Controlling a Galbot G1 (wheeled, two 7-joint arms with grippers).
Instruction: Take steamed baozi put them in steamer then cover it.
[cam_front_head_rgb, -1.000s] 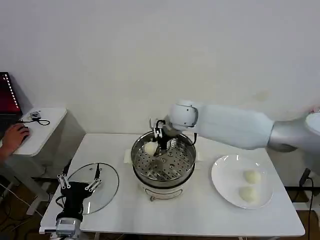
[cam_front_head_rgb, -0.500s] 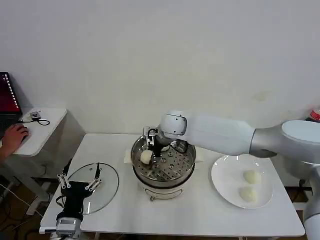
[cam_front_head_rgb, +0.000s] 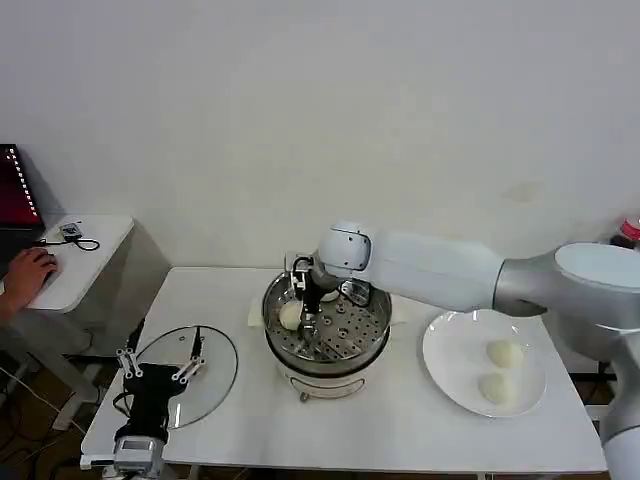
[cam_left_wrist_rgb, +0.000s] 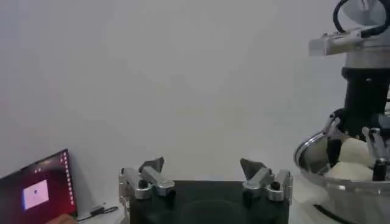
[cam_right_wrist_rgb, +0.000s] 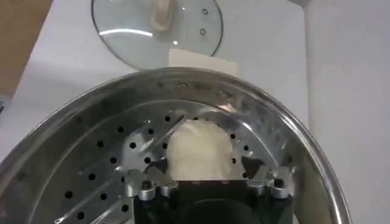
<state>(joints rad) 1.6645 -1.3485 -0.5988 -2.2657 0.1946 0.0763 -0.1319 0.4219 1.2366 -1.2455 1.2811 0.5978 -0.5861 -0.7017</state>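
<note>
From the head, the right gripper (cam_front_head_rgb: 303, 309) reaches into the shiny round steel steamer (cam_front_head_rgb: 327, 325); two cream buns (cam_front_head_rgb: 504, 353) remain on the flat white plate (cam_front_head_rgb: 442, 370). The left gripper (cam_front_head_rgb: 160, 367), fingers spread, hovers over the round glass lid (cam_front_head_rgb: 214, 372). At the right wrist, a smooth cream-white bun (cam_right_wrist_rgb: 200, 149) rests on the perforated tray (cam_right_wrist_rgb: 103, 176) between parted fingers (cam_right_wrist_rgb: 149, 175).

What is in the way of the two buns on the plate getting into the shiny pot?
Nothing visible blocks the two cream-white buns on the flat white plate from the round stainless-steel steamer. Its top is open, the glass lid lies on the table, though the right tool sits inside.
</note>
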